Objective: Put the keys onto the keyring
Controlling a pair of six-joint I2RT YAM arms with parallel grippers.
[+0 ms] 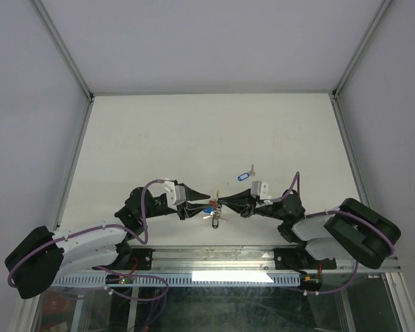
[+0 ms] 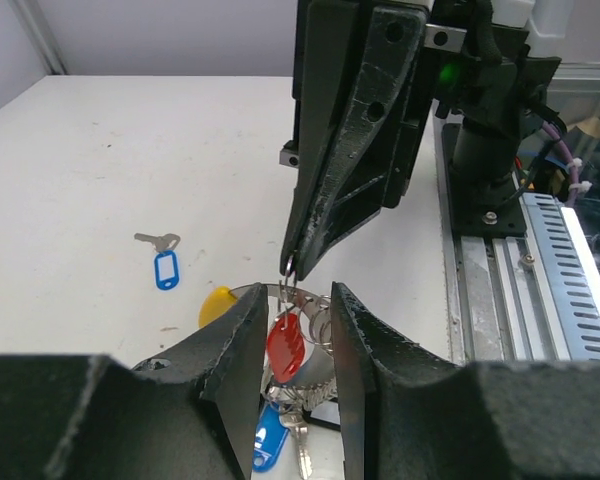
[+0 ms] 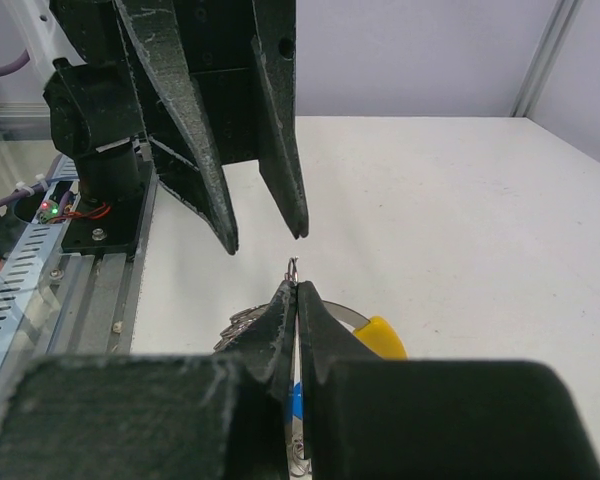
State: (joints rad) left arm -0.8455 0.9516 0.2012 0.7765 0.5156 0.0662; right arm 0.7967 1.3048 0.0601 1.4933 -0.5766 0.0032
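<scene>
The two grippers meet tip to tip over the near middle of the table. My right gripper [image 1: 219,203] [image 3: 295,285] is shut on the small wire loop of a red-tagged key [image 2: 285,345]. That key hangs between the fingers of my left gripper [image 1: 207,203] [image 2: 298,292], whose jaws stand apart and pinch nothing. The keyring [image 2: 217,303] [image 3: 380,337], a yellow arc joined to a silvery band, hangs in the air at my right gripper's fingertips. A blue-tagged key [image 2: 270,445] sits among the cluster there. Another blue-tagged key [image 1: 245,174] [image 2: 165,270] lies loose farther out.
An aluminium rail [image 1: 214,259] with slotted cable ducting runs along the table's near edge, behind both arm bases. Grey enclosure walls and metal frame posts [image 1: 72,69] bound the white table [image 1: 207,138] on the left, right and back.
</scene>
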